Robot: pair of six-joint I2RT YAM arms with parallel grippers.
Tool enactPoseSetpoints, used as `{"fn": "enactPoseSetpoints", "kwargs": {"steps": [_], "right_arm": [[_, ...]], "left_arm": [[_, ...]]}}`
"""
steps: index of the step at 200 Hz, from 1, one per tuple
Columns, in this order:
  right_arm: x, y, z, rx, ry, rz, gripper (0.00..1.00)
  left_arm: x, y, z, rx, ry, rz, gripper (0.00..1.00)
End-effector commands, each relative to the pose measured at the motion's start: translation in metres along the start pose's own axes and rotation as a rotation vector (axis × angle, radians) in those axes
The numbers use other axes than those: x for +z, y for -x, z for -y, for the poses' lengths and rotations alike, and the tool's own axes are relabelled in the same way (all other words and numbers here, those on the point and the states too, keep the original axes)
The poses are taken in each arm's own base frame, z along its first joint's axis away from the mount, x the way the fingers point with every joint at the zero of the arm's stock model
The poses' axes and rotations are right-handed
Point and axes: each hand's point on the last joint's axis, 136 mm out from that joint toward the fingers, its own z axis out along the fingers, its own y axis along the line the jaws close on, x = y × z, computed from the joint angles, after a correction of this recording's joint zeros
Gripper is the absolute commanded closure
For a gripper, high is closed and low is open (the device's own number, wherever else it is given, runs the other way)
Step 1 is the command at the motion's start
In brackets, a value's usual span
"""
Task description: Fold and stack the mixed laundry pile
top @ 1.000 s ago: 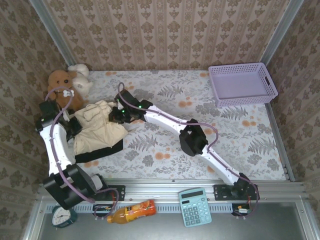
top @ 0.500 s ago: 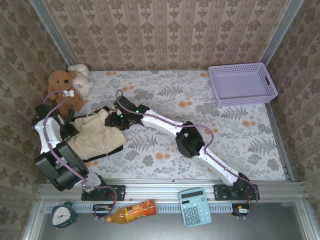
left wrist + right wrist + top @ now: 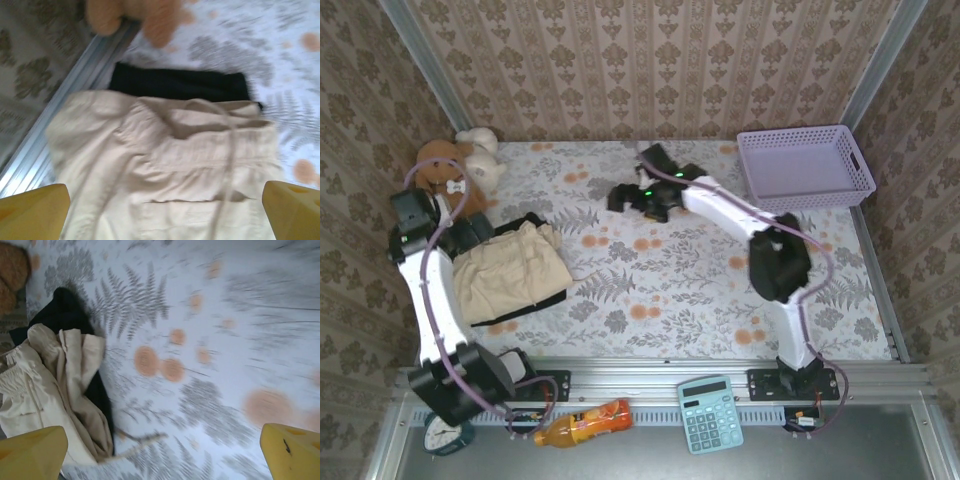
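Note:
The laundry pile lies at the table's left: a pale beige garment (image 3: pixel 510 272) spread flat on top of a black garment (image 3: pixel 532 305) that peeks out at its edges. My left gripper (image 3: pixel 483 232) hovers high over the pile's far left corner, open, with nothing between its yellow fingertips (image 3: pixel 31 211); below it are the beige cloth (image 3: pixel 165 150) and a black strip (image 3: pixel 180 82). My right gripper (image 3: pixel 619 197) is open over bare table, well right of the pile. Its view has the beige garment (image 3: pixel 45 385) and black cloth (image 3: pixel 65 310) at the left.
Brown plush toy (image 3: pixel 442 172) and cream plush toy (image 3: pixel 480 148) sit in the far left corner, close to my left gripper. A lavender basket (image 3: pixel 805 168) stands at the far right. Calculator (image 3: pixel 710 413), bottle (image 3: pixel 582 423) and clock (image 3: pixel 445 432) lie on the near ledge.
Both grippers opened and let go of the beige garment, which now lies flatter on the black one. The right arm swung away right and farther back; the left drew back slightly.

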Motion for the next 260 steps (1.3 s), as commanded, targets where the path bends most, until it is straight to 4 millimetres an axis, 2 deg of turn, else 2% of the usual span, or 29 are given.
{"fn": "enactPoseSetpoints", "kwargs": {"steps": [1, 28, 43, 63, 82, 110, 130, 142, 157, 176, 207, 224, 235, 242, 250, 260], "right_arm": [[-0.053, 0.011, 0.068, -0.036, -0.14, 0.084, 0.0], [-0.108, 0.008, 0.174, 0.004, -0.342, 0.161, 0.0], [-0.129, 0.001, 0.224, -0.008, -0.413, 0.207, 0.0], [-0.151, -0.005, 0.271, -0.078, -0.524, 0.3, 0.0], [-0.159, -0.009, 0.298, -0.093, -0.579, 0.387, 0.0], [-0.152, 0.004, 0.306, -0.186, -0.572, 0.573, 0.0], [-0.148, 0.014, 0.314, -0.225, -0.589, 0.684, 0.0], [-0.145, 0.017, 0.313, -0.214, -0.573, 0.671, 0.0], [-0.142, 0.017, 0.307, -0.245, -0.544, 0.722, 0.0], [-0.146, 0.012, 0.305, -0.256, -0.547, 0.761, 0.0], [-0.147, 0.005, 0.301, -0.286, -0.52, 0.807, 0.0], [-0.142, -0.004, 0.303, -0.306, -0.505, 0.842, 0.0], [-0.147, -0.002, 0.303, -0.303, -0.512, 0.877, 0.0], [-0.146, -0.004, 0.304, -0.297, -0.522, 0.856, 0.0], [-0.146, -0.002, 0.303, -0.306, -0.523, 0.877, 0.0], [-0.146, -0.003, 0.303, -0.302, -0.528, 0.862, 0.0]], "left_arm": [[-0.001, -0.005, 0.046, 0.065, -0.215, 0.099, 0.0], [0.013, -0.027, 0.089, 0.241, -0.329, 0.225, 0.0], [0.028, -0.043, 0.104, 0.34, -0.331, 0.275, 0.0], [0.047, -0.054, 0.108, 0.387, -0.312, 0.317, 0.0], [0.067, -0.057, 0.099, 0.393, -0.26, 0.327, 0.0], [0.098, -0.054, 0.09, 0.404, -0.186, 0.35, 0.0], [0.118, -0.054, 0.091, 0.423, -0.176, 0.367, 0.0], [0.126, -0.053, 0.091, 0.431, -0.166, 0.407, 0.0], [0.127, -0.045, 0.093, 0.434, -0.164, 0.451, 0.0], [0.125, -0.037, 0.093, 0.397, -0.181, 0.524, 0.0], [0.127, -0.035, 0.089, 0.386, -0.167, 0.555, 0.0], [0.139, -0.035, 0.079, 0.352, -0.128, 0.584, 0.0], [0.152, -0.041, 0.084, 0.382, -0.139, 0.565, 0.0], [0.152, -0.036, 0.088, 0.399, -0.126, 0.585, 0.0], [0.153, -0.042, 0.087, 0.395, -0.119, 0.538, 0.0], [0.152, -0.041, 0.088, 0.404, -0.122, 0.576, 0.0]]}}
